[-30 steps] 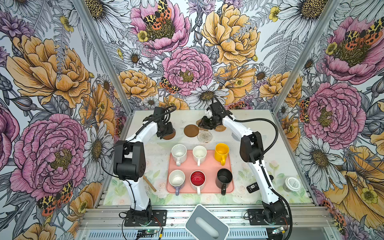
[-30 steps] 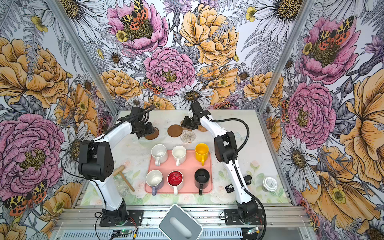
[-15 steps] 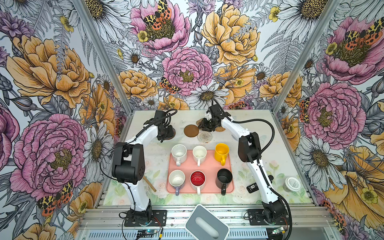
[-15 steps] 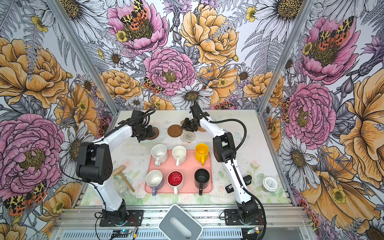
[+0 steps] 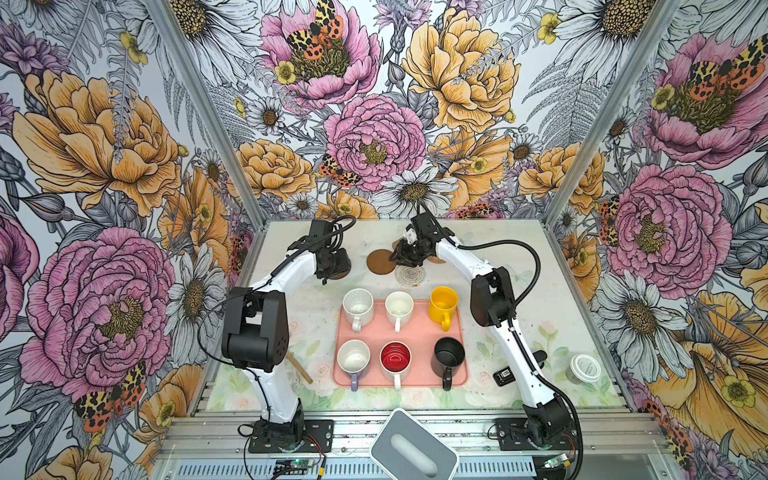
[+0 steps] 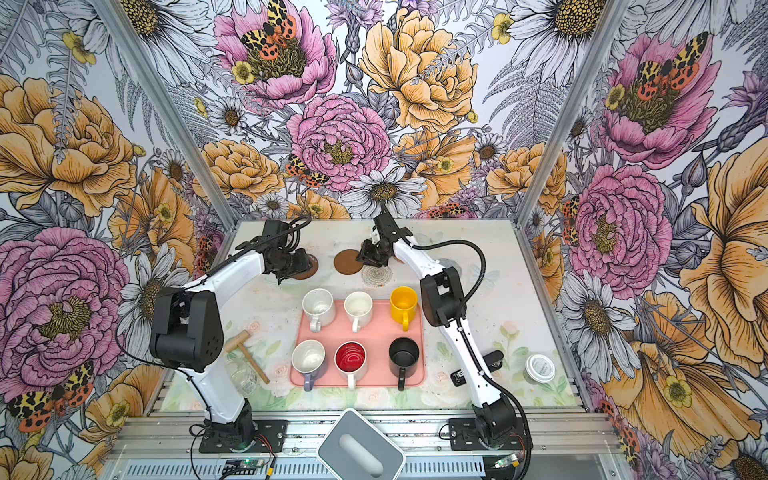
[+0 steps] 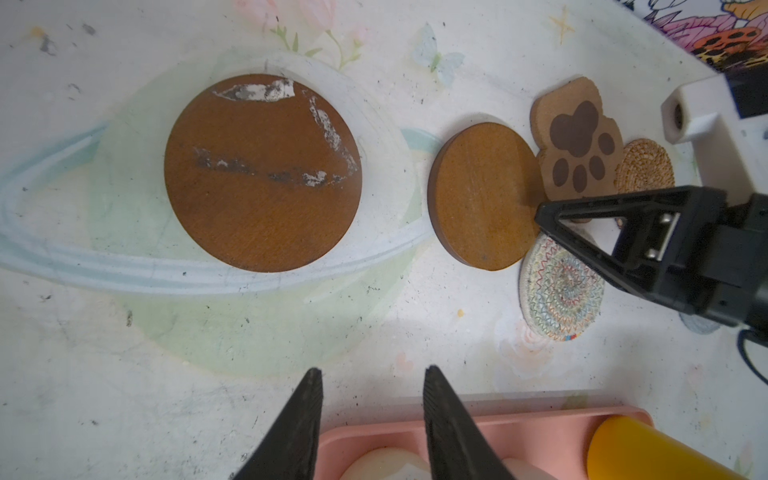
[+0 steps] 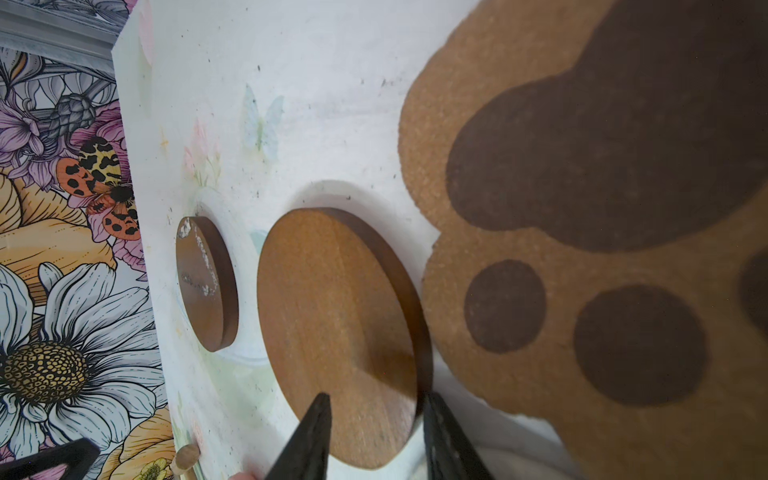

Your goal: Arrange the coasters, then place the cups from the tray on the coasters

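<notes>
Low in the centre of a top view, the salmon tray (image 5: 419,332) sits on the worktop (image 7: 124,374) with all six cups (image 5: 395,358) inside. Just above it in the frame, the left gripper (image 7: 372,370) hovers over bare worktop. Its fingers (image 7: 299,415) are moderately apart and empty, short of a scuffed brown disc (image 7: 262,172).

Right of that, the other coasters crowd together. A plain brown disc (image 8: 340,332) seems to overlap a whitish woven round (image 7: 561,291) and sits just beside the paw-print coaster (image 8: 582,249) and a rattan round (image 7: 644,166).

Likely risk: raised by its thin rim, that disc could slip or drag its neighbours. The right gripper (image 8: 377,397) has its fingers (image 8: 444,436) partly open, straddling the rim. I cannot tell whether they touch it.
</notes>
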{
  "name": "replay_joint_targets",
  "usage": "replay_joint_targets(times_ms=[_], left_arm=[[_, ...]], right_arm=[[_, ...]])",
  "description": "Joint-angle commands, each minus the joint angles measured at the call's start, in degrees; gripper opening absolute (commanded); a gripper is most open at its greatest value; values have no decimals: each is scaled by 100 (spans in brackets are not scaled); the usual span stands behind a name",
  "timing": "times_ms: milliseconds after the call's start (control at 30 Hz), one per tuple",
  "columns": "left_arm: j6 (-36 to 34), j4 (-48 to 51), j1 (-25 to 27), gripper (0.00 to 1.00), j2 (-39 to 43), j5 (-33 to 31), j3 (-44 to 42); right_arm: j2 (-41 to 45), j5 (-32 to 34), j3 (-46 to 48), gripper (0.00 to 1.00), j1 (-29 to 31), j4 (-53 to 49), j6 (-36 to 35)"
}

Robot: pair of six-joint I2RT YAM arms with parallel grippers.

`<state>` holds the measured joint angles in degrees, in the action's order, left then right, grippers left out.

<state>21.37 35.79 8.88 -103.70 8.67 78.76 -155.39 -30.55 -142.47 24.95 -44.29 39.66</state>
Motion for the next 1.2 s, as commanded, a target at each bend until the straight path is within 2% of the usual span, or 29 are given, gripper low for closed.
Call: replay_joint_targets(times_ms=[0, 633, 833, 1167], left_arm=[[105, -167, 31, 43, 8, 127, -80], [79, -175, 18, 43, 4, 184, -124], [76, -177, 21, 43, 85, 170, -162], [132, -216, 62, 43, 18, 221, -133]], right_arm=[[-183, -87, -228, 38, 73, 35, 56], [-240, -294, -242, 30, 258, 26, 51], [-124, 14, -365, 31, 119, 35, 24], [-394, 202, -976, 34, -73, 123, 169]])
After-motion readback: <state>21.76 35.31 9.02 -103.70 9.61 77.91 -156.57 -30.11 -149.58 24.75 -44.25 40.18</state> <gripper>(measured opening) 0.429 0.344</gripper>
